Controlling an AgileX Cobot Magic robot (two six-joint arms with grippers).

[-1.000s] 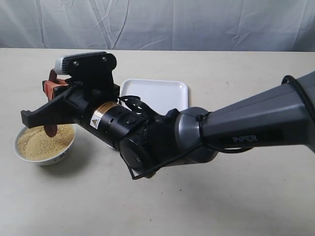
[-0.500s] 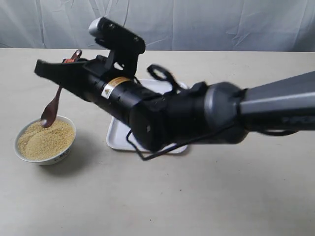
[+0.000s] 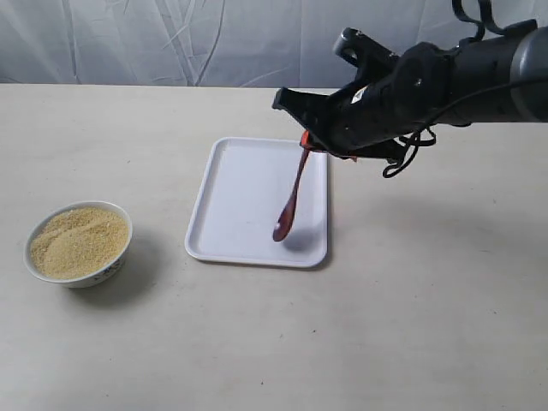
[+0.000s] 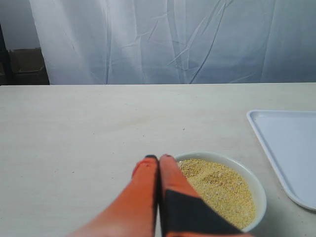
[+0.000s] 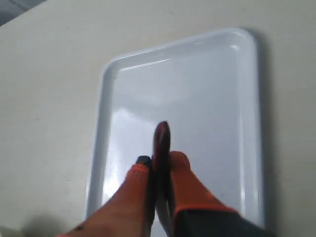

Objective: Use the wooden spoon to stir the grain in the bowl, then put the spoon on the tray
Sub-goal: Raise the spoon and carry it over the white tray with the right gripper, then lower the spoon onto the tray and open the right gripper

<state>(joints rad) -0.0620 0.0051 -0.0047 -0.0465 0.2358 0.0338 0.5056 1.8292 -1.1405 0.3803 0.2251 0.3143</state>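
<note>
My right jaws are clamped on the handle of the spoon (image 3: pixel 291 195), and they hide its top end. It hangs tilted toward 7 o'clock, scoop low over the tray (image 3: pixel 240 184) near the 5 o'clock corner; I cannot tell whether it touches. My left jaws, seen only in their wrist view, are pressed together on nothing near the bowl (image 4: pixel 256 192). The bowl, heaped with grain (image 3: pixel 75 241), sits on the table (image 3: pixel 428 325) at the tray's 8 o'clock, well apart.

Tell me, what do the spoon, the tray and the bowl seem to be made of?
The spoon: likely wood, dark reddish-brown, glossy sheen. The tray: probably plastic, smooth white, soft reflections. The bowl: looks like glazed ceramic, white, faint bluish marks outside.
</note>
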